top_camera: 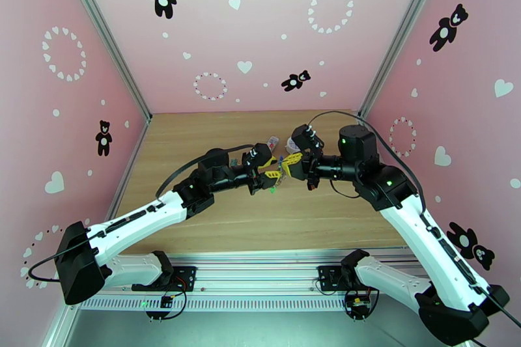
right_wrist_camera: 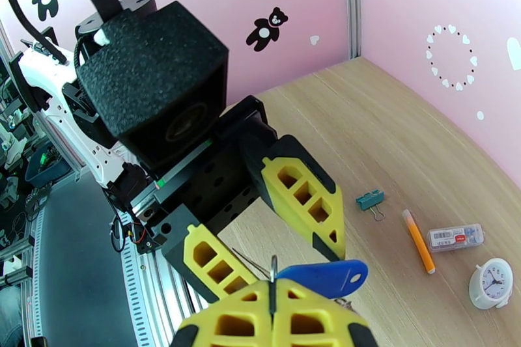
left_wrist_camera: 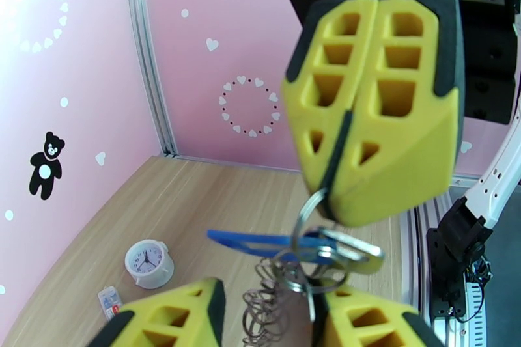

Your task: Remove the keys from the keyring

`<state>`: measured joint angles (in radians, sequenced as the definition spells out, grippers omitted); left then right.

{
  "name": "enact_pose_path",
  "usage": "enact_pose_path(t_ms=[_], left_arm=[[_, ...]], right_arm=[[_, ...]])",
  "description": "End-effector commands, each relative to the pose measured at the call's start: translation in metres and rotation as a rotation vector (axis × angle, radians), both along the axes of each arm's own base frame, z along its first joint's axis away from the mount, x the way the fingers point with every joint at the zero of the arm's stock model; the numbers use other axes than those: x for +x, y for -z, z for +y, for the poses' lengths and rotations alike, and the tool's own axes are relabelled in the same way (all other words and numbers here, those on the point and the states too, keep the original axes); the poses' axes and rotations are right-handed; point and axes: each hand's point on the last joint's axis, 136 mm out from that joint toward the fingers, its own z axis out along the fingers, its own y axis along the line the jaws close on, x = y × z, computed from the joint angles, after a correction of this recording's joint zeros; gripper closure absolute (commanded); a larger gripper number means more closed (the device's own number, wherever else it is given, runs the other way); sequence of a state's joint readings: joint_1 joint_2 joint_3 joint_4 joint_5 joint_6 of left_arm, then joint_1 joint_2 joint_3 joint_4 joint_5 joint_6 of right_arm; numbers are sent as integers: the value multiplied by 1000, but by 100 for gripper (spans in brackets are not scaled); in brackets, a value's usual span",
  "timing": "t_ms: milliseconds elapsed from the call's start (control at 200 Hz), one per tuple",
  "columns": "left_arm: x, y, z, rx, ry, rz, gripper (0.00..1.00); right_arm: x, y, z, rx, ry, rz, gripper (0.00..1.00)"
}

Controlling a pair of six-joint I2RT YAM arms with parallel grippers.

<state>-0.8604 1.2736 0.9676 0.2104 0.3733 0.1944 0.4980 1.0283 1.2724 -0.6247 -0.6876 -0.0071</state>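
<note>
My right gripper (left_wrist_camera: 335,202) is shut on a small metal ring (left_wrist_camera: 311,206) of the keyring, holding it in the air above the table. Below that ring hang a blue-headed key (left_wrist_camera: 260,242), a metal key (left_wrist_camera: 352,252) and the keyring's grey coiled loop (left_wrist_camera: 260,306). My left gripper (left_wrist_camera: 270,291) is open, one yellow finger (left_wrist_camera: 172,316) on each side of the hanging loop. From the right wrist, the blue key (right_wrist_camera: 322,277) lies by the left gripper's upper finger (right_wrist_camera: 303,202). From above, both grippers meet mid-table, left (top_camera: 268,176) and right (top_camera: 290,163).
On the wooden table (right_wrist_camera: 391,120) lie a white clock (right_wrist_camera: 490,283), a small clear labelled box (right_wrist_camera: 456,236), an orange pen (right_wrist_camera: 418,241) and a teal binder clip (right_wrist_camera: 370,200). Pink walls close three sides. A metal rail (top_camera: 260,270) runs along the near edge.
</note>
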Motion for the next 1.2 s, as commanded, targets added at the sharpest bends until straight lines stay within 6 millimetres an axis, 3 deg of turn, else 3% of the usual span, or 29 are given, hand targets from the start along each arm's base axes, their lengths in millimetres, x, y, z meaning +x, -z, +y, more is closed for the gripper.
enact_pose_path(t_ms=[0,200,315,510,921,1196], left_arm=[[3,-11,-1,-36,-23,-38,55],[3,-8,-9,-13,-60,-66,53],[11,-9,-4,-36,-121,-64,58],[14,-11,3,-58,-160,-62,58],[8,-14,5,-69,-142,-78,73],[6,-14,3,-75,-124,-84,59]], right_arm=[[0,-14,2,37,-7,-29,100],[2,-12,3,41,-1,-16,100],[2,-10,1,35,6,-15,100],[2,-9,1,31,10,-12,100],[4,-7,2,28,10,-3,100],[5,-11,3,37,13,-9,100]])
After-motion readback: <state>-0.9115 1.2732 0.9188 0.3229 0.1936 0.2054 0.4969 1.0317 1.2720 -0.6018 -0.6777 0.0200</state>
